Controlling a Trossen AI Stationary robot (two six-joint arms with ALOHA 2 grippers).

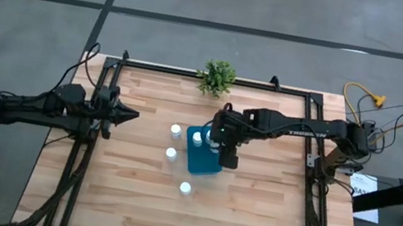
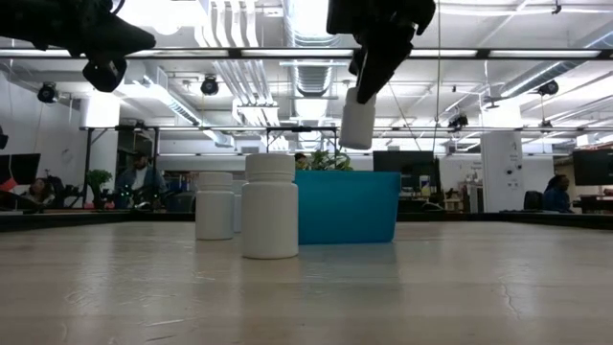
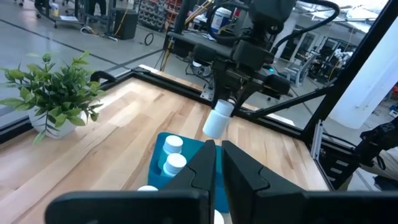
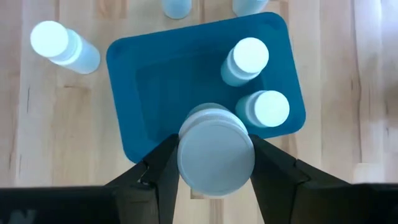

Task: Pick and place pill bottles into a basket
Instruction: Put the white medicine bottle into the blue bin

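Note:
The teal-blue basket [image 1: 202, 159] [image 4: 186, 74] lies flat on the wooden table near its middle, with two white pill bottles [image 4: 245, 59] [image 4: 264, 107] standing in it. Three more bottles [image 1: 175, 131] [image 1: 171, 154] [image 1: 185, 187] stand upright on the table to its left and near side. My right gripper [image 1: 225, 149] [image 2: 369, 81] hangs over the basket, shut on another bottle [image 2: 357, 118]. My left gripper [image 1: 130, 115] [image 3: 217, 165] waits shut above the table's left edge, pointing toward the basket. My right gripper pinches the bottle's cap end [image 4: 186, 158] between its two fingers [image 4: 163, 171], one on each side. The fingers slant steeply down from above. The bottle hangs below them [image 3: 217, 121], slightly tilted, cap up, lifted clear above the basket's right part.
A small green potted plant [image 1: 217, 76] stands at the table's far edge. A black frame rail [image 1: 216, 76] runs around the tabletop. Bare wood [image 1: 249, 221] spreads over the near and right parts of the table.

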